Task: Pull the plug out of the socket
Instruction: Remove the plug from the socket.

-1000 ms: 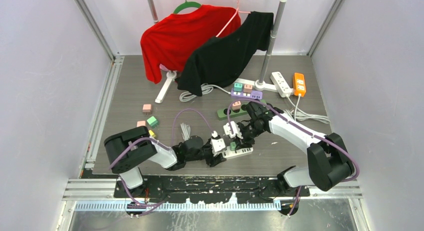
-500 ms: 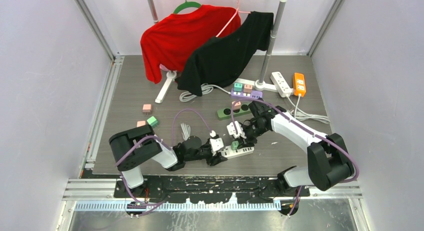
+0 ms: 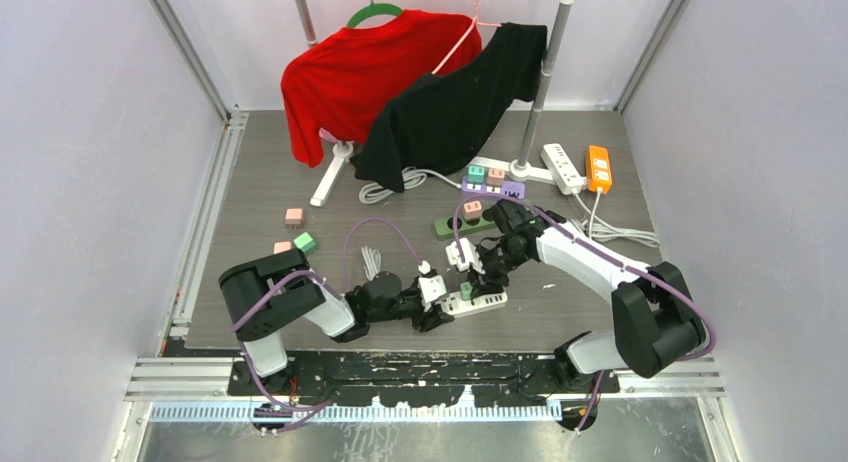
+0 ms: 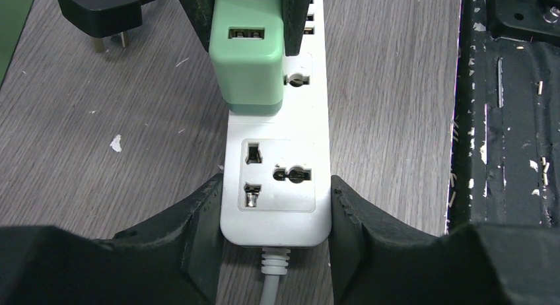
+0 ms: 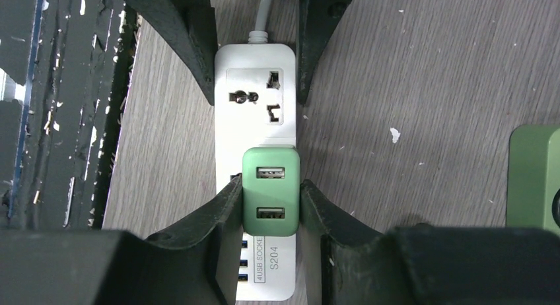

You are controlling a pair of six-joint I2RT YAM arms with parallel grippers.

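A white socket strip (image 3: 478,302) (image 4: 276,179) (image 5: 254,94) lies flat near the table's front edge. A green plug (image 3: 467,290) (image 4: 249,61) (image 5: 271,189) with two USB ports stands on the strip's middle socket. My left gripper (image 3: 432,304) (image 4: 276,199) is shut on the strip's cord end, with both jaws pressing its sides. From the far side, my right gripper (image 3: 470,274) (image 5: 271,199) is shut on the green plug, its fingers (image 4: 297,21) flat against the plug's two sides. The plug's base looks seated against the strip.
A loose black plug (image 4: 99,11) lies left of the strip. A green strip (image 3: 468,222) (image 5: 535,179), a purple one (image 3: 493,188), a white one (image 3: 563,167) and an orange one (image 3: 598,168) lie behind. Small cubes (image 3: 298,244) sit left. Red and black shirts hang at the back.
My left gripper has narrowed onto the strip's cord end. The right gripper has kept its hold on the green plug and barely moved.
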